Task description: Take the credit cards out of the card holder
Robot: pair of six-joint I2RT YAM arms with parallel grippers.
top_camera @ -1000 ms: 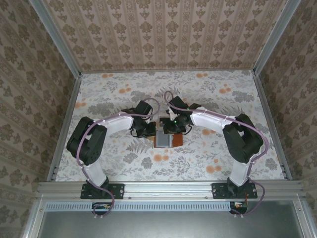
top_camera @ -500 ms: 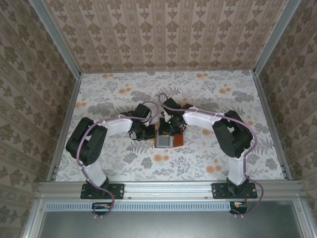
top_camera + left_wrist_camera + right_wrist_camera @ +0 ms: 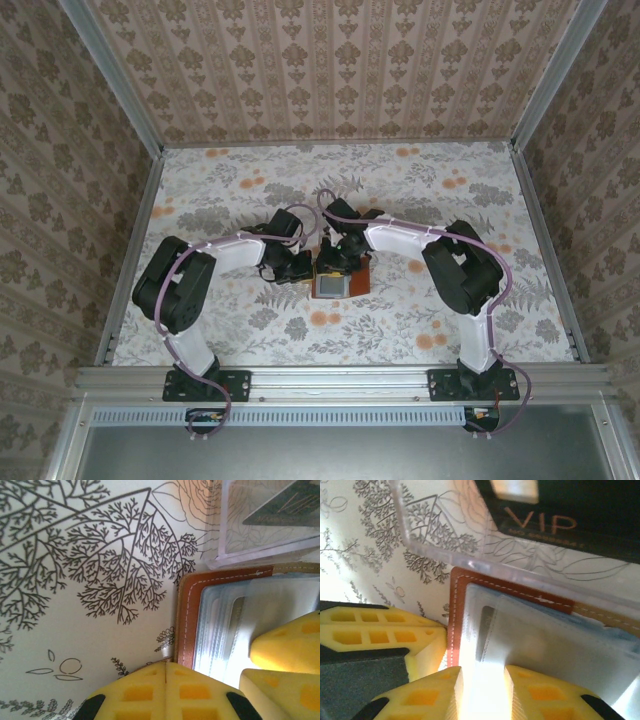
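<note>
- The table [image 3: 200, 200] is covered in a pale cloth printed with grey leaves and orange flowers, and patterned walls box it in.
- The two white-and-black arms, left arm [image 3: 225, 250] and right arm [image 3: 410, 238], both reach in and meet at the middle of the table.
- A clear plastic tray [image 3: 235, 545] [image 3: 435, 550] sits right against the far edge of the wallet. From the wrist cams I can't say for sure whether its rim overlaps the leather or just touches it.
- The reddish-brown leather bifold wallet [image 3: 340, 285] [image 3: 187, 615] [image 3: 456, 605] lies flat and open at the centre, under both grippers. Its layered grey-blue inner pockets [image 3: 220, 625] [image 3: 545, 645] face up.
- The left gripper [image 3: 300, 268] [image 3: 165, 680] [image 3: 420, 630] is clenched. Its yellow pads are pressed flush together with nothing visible between them, and the tips are right up against the wallet's brown left edge.
- The right gripper [image 3: 338, 262] [image 3: 248, 664] [image 3: 480, 685] has its yellow fingers parted, so it looks released to me. It sits over the pockets, and glare washes out the gap.
- A dark rectangular plastic card with gold "VIP" lettering [image 3: 560, 520] [image 3: 287, 502] is already lying inside the tray.
- Inside the pockets, honestly, I can't tell card from sleeve, it's all pale and overexposed.
</note>
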